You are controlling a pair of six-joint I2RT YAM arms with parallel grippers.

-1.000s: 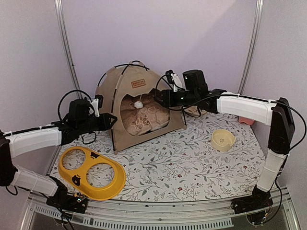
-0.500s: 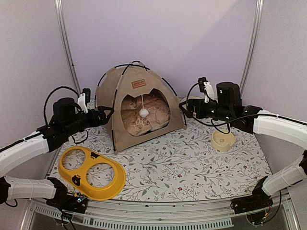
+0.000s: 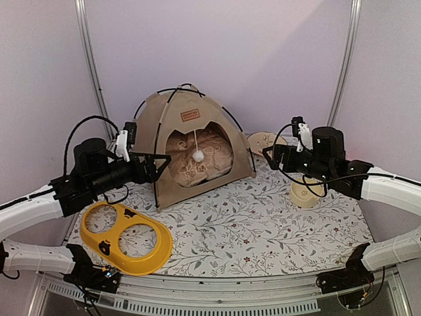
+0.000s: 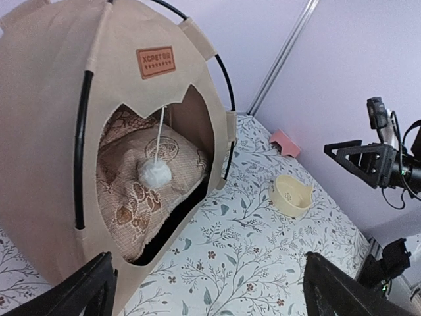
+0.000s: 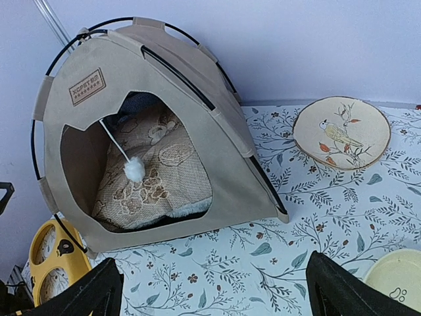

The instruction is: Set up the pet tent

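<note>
beige tent (image 3: 177,125) stands erected at far centre of the table (image 3: 263,224), cushion (image 3: 214,159) inside. left gripper (image 3: 158,167) and right gripper (image 3: 270,156) hang beside it, fingers apart, holding nothing. setup judged incomplete; next move calls for turning the tent to face the front.

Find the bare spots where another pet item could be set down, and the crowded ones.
Widest free patch: floral cloth before the pet tent, between yellow tray and cream bowl. The near right corner is bare too. Crowded: the back, where tent, bird plate, left gripper and right gripper cluster.
</note>
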